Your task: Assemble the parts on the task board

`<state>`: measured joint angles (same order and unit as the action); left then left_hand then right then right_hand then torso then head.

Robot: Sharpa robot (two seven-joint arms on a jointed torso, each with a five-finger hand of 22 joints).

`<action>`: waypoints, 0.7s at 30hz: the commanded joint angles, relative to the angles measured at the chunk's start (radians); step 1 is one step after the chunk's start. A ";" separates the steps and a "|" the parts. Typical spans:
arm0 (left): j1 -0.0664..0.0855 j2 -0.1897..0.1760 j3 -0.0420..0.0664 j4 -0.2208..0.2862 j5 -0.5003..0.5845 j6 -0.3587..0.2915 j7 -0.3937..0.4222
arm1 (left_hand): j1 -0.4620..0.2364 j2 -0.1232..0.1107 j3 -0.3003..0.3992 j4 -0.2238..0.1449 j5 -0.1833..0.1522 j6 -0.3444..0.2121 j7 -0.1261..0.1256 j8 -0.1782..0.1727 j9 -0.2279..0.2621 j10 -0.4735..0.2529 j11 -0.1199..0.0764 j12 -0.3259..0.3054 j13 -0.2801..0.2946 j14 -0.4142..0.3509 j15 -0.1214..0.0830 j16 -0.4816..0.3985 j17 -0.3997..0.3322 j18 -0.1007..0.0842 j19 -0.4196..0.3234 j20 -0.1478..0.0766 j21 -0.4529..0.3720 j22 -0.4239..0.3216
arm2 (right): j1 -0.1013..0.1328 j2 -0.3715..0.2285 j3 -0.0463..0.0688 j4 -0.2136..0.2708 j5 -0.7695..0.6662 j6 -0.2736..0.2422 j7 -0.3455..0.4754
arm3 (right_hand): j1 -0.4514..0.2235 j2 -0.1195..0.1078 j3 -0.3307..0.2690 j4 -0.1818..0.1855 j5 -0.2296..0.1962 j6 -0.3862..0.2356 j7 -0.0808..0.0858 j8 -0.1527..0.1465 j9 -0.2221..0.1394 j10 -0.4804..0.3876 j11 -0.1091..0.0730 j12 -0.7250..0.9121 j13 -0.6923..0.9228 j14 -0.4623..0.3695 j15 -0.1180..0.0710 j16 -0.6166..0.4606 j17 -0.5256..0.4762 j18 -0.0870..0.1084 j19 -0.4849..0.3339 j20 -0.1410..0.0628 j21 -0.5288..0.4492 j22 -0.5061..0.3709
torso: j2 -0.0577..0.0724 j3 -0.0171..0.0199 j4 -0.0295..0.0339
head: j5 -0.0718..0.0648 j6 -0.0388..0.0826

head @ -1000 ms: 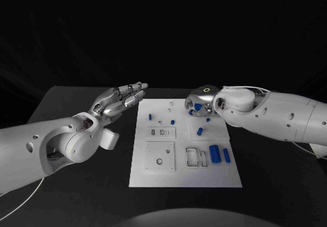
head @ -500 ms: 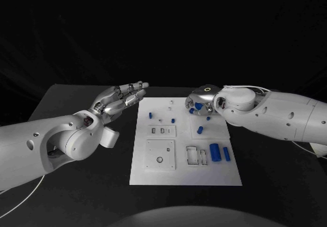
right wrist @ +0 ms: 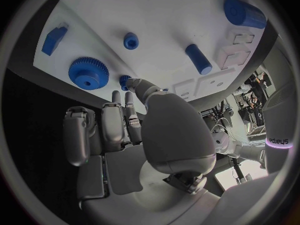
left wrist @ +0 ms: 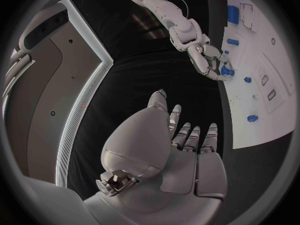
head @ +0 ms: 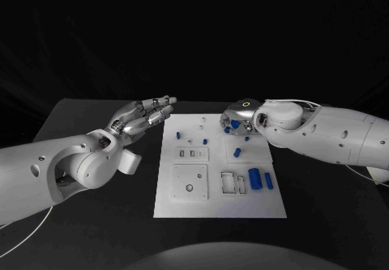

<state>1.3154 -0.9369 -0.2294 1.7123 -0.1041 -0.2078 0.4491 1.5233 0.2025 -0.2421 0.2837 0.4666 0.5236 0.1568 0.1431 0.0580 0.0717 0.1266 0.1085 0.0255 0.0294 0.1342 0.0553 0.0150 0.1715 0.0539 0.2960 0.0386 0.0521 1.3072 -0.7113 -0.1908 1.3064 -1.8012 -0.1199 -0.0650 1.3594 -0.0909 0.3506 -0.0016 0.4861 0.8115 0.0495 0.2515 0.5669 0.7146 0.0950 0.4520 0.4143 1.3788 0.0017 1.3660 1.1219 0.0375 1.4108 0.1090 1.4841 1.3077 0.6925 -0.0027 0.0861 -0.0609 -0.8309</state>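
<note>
Both hands barely moved | right hand [head: 236, 121] over task board [head: 218, 169]

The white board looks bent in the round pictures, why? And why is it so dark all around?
Right wrist view: a fisheye lens curves the board's straight edges. Left wrist view: the same bending of the board. Head view: its edges run straight, and the black table and dark background reflect little light.

The black table [head: 97, 225] has a matte, even top; its far edge runs straight across the head view, and its far left corner shows as a blunt angle. Behind that edge hangs a dark cloth [head: 194, 45] with faint upright folds; it closes off the whole background above the table.
</note>
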 commanded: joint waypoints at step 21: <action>0.001 0.004 0.000 0.003 -0.005 0.029 -0.022 | 0.011 -0.001 0.006 0.001 0.009 0.000 -0.001 0.008 0.000 0.006 0.005 0.007 0.002 0.006 0.015 0.012 0.003 0.002 0.017 -0.001 0.011 0.006 | -0.018 0.010 0.000 -0.026 0.008 -0.022 0.025 | 0.006 0.030 -0.001 -0.027 0.006 0.009 0.022 0.063 0.159 0.023 -0.009 0.078 0.079 0.004 -0.009 0.005 0.018 0.008 0.010 -0.003 -0.003 0.115 | -0.003 -0.0015 0.0009 | 0.008 -0.014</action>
<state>1.3153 -0.9351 -0.2296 1.7132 -0.1046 -0.1988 0.4297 1.5233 0.2025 -0.2421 0.2837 0.4703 0.5234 0.1568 0.1465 0.0578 0.0754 0.1302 0.1125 0.0263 0.0365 0.1412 0.0637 0.0168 0.1716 0.0631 0.2940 0.0426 0.0565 1.2906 -0.7026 -0.1906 1.2831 -1.7956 -0.1288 -0.0550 1.3686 -0.0711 0.3513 -0.0229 0.4878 0.8208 0.0653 0.3105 0.7216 0.7327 0.0875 0.5267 0.4911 1.3828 -0.0022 1.3660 1.1387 0.0375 1.4148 0.1051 1.4802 1.3075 0.6899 -0.0035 0.0871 -0.0534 -0.8433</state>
